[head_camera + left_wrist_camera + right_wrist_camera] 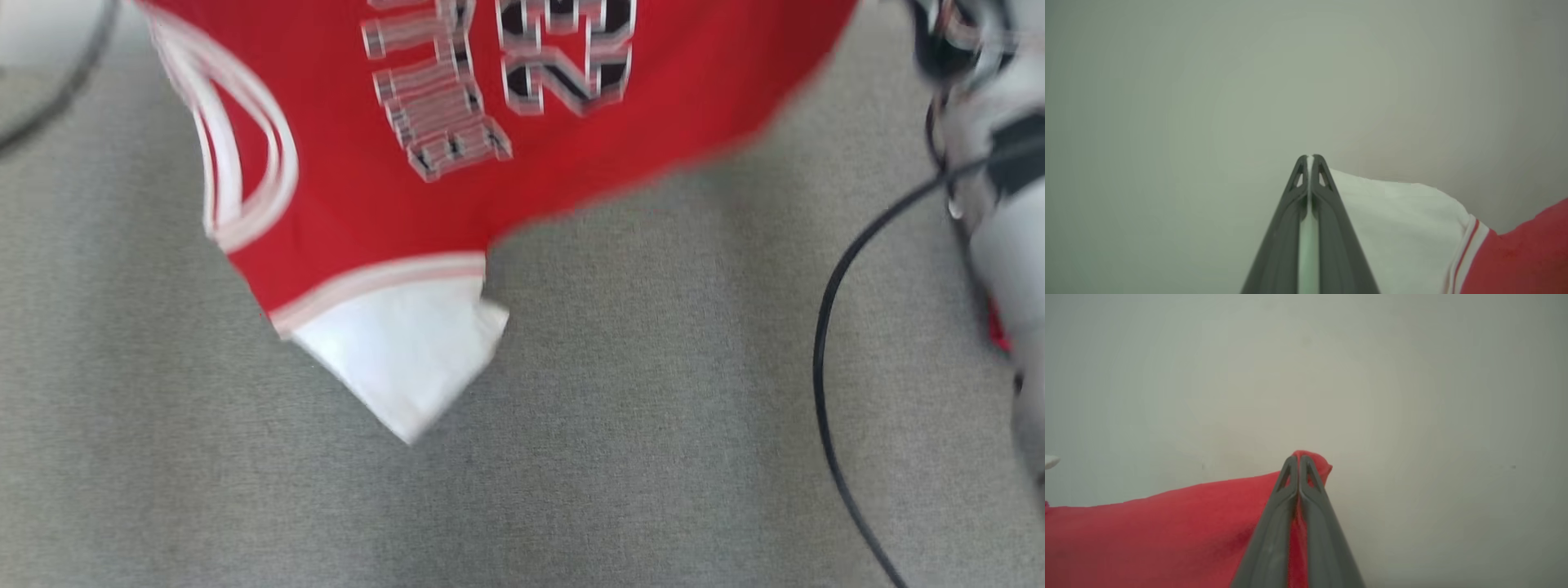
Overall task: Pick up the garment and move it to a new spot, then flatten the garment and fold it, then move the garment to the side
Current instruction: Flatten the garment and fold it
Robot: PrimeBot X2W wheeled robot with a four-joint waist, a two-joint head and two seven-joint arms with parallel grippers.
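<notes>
The garment (392,204) is a red jersey with white trim and striped lettering, blurred across the top of the head view, above a grey surface. Its white sleeve (400,359) hangs down at a slant. In the left wrist view my left gripper (1309,157) is shut on a thin white edge of that sleeve (1392,228), with the red body (1527,253) off to the right. My right gripper (1298,457) is shut on a bunched red corner of the garment (1167,531) in the right wrist view.
The grey cloth-covered surface (571,490) spreads under the garment. My pale right forearm (996,204) runs down the right edge of the head view, with a black cable (824,367) looping beside it. A dark curved cable (73,90) crosses the far left corner.
</notes>
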